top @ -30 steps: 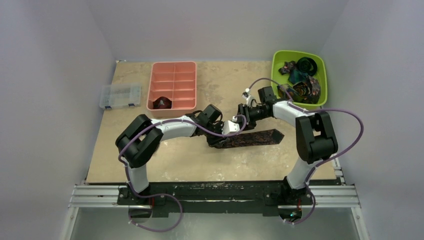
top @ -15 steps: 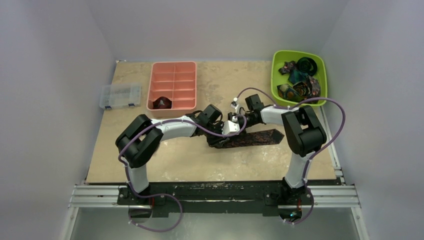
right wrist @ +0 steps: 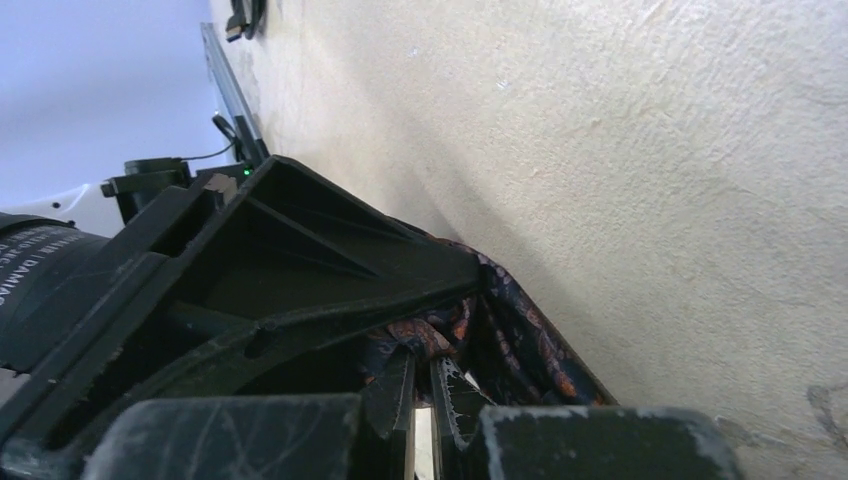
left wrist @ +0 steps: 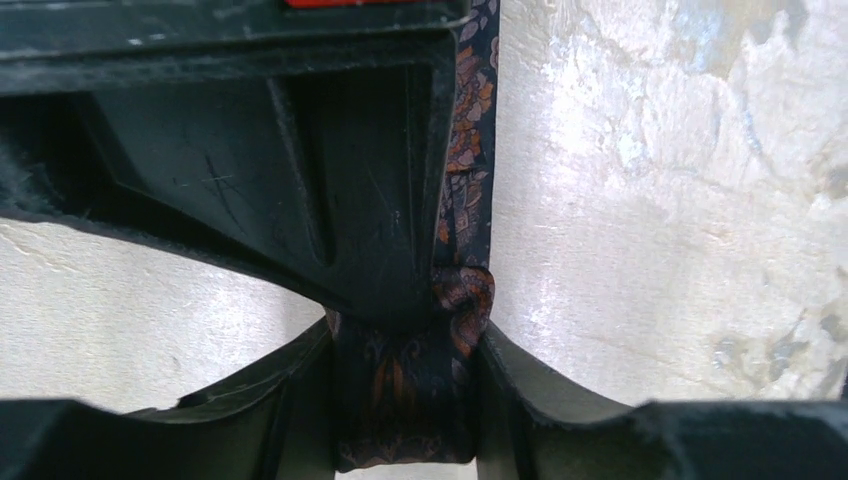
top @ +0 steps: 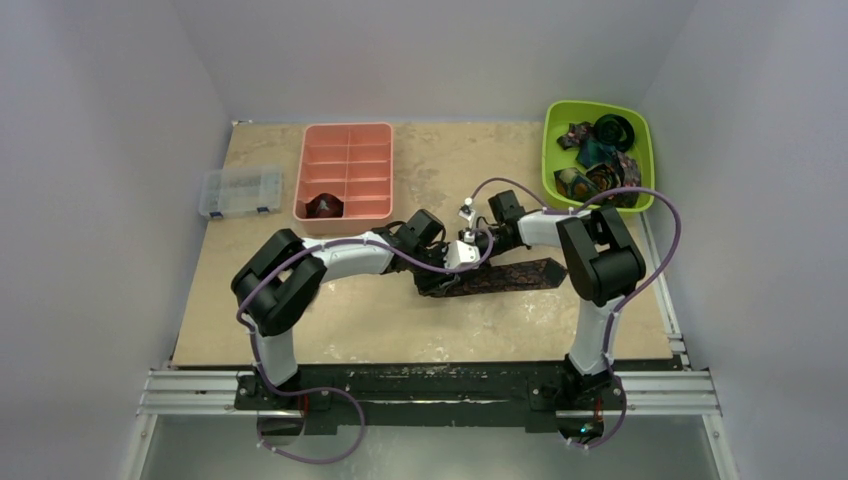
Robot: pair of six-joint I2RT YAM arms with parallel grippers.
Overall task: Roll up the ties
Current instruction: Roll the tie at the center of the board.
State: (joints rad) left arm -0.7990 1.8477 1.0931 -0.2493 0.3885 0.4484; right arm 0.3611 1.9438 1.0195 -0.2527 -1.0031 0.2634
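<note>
Nearest, the two arms rise from their rail (top: pixel 430 395) at the desk's (top: pixel 340 325) near edge and bend inward, meeting just past the middle. There the brown patterned tie (top: pixel 510 274) lies flat on the desk. Its wide end points right and its narrow end is under the arms.

The left jaws are clamped on that narrow end. The left wrist view shows a thick roll of cloth squeezed between them, and the rest of the strip runs away along the desk. The right jaws sit against the same roll from the far side and stand together, almost touching. Whether any fabric is caught between them I cannot tell.

The roll looks well along, several turns thick, with only a short length yet to wind. The next move probably calls for turning the held end over itself toward the wide end. The strip should stay straight and the core pinched so it does not spring open or skew.

Farther back, a pink tray (top: pixel 347 127) holds one rolled tie (top: pixel 325 206) in its near-left compartment, with a clear box (top: pixel 238 192) to its left. At the far right, a green bin (top: pixel 550 150) holds loose ties (top: pixel 600 160) not yet rolled.
</note>
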